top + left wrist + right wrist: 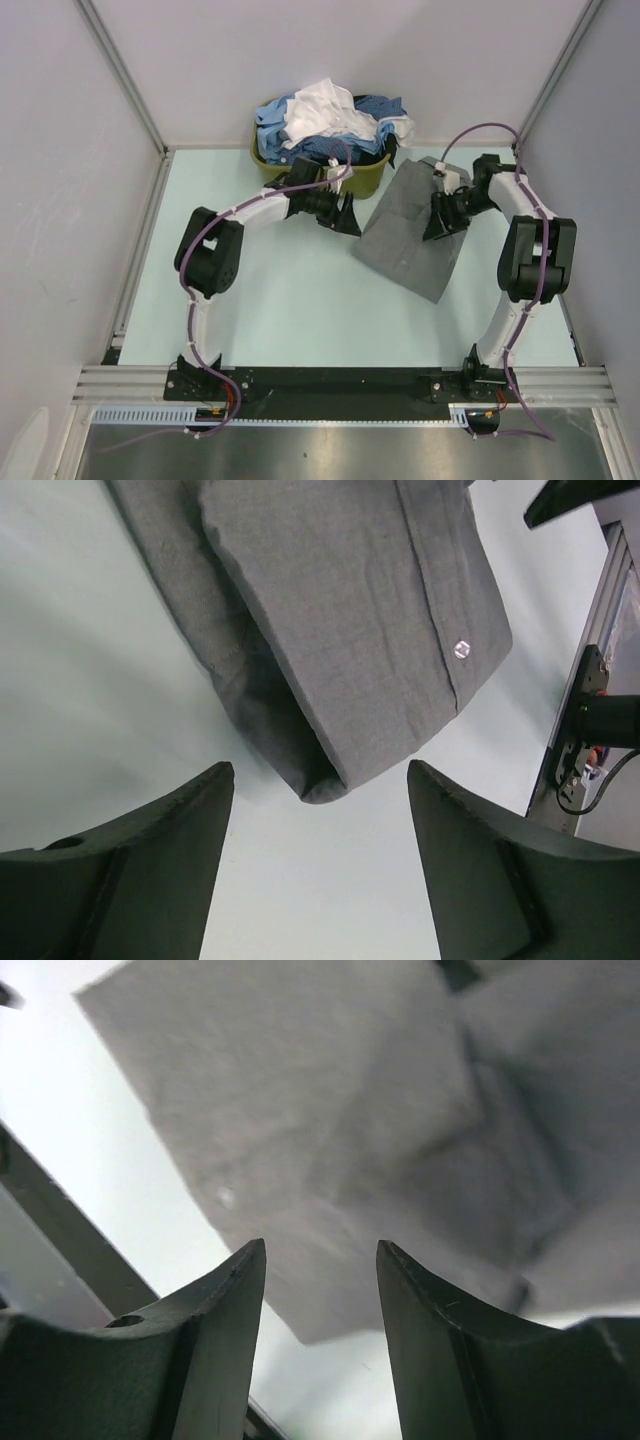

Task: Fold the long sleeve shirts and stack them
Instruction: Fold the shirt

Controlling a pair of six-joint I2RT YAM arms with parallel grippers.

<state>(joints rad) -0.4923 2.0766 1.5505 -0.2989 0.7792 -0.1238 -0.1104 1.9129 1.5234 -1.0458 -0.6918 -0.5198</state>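
A plain mid-grey long sleeve shirt [412,232] lies folded flat on the pale table, right of centre. My left gripper [347,217] hangs open just off its left edge. In the left wrist view the shirt's folded corner [350,630], with a button on its placket, sits just beyond the open gripper [320,780], touching neither finger. My right gripper [438,224] hovers over the shirt's right half, also open. The right wrist view shows grey cloth [330,1130] past the empty gripper [322,1250]. More shirts, white [322,108] and blue [275,125], are heaped in the basket.
An olive-green plastic basket [372,182] stands at the back of the table, right behind the left wrist. White walls with metal posts close in the left, right and back sides. A dark frame rail [330,382] runs along the near edge by the arm bases.
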